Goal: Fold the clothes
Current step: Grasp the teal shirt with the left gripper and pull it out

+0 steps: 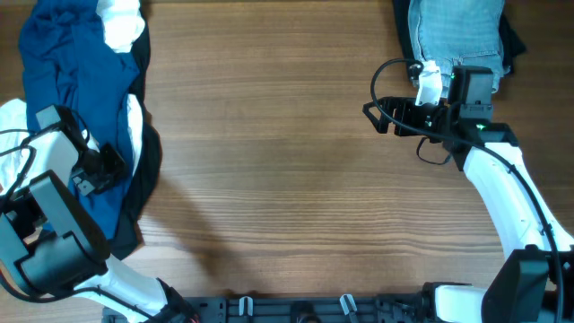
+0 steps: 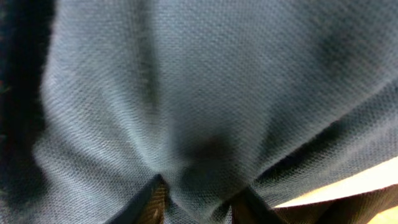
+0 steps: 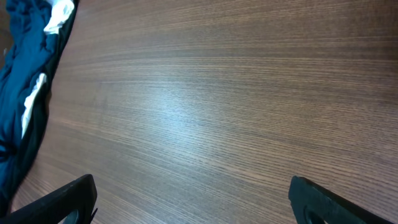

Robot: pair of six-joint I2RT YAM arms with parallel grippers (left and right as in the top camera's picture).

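- Dark-blue shirt [image 2: 205, 81] fills the L wrist cam edge to edge: fine knit weave, matte, w/ creases fanning out from a gathered fold low in frame.
- L gripper [image 2: 198, 202]: only two dark fingers [image 2: 146, 200] show at the bottom edge. They pinch that fold between them, so the claw is closing on the shirt. A pale strip at lower right is too blurred to name.
- From overhead, the shirt lies crumpled at the far-left side of the table [image 1: 269, 161]. It runs from the far edge toward the near edge, unfolded, w/ deep wrinkles.
- White garment [image 1: 121, 22] pokes out at the shirt's far end and along its right side. Its full shape is hidden under the blue.
- Black garment [image 1: 148, 170] shows as a dark band along the shirt's right edge, mostly covered.
- L arm covers the near part of the pile, and the pile's left side is cut off by the frame.
- R gripper [image 1: 375, 115] hangs over bare wood at far right, well apart from the left pile. In its own cam the fingers stand wide apart w/ nothing between them: claw open.
- Pale-blue garment [image 1: 453, 31] lies at the far-right edge, just beyond the R gripper. It is cut off at the top, and dark fabric shows beneath it, type unclear.
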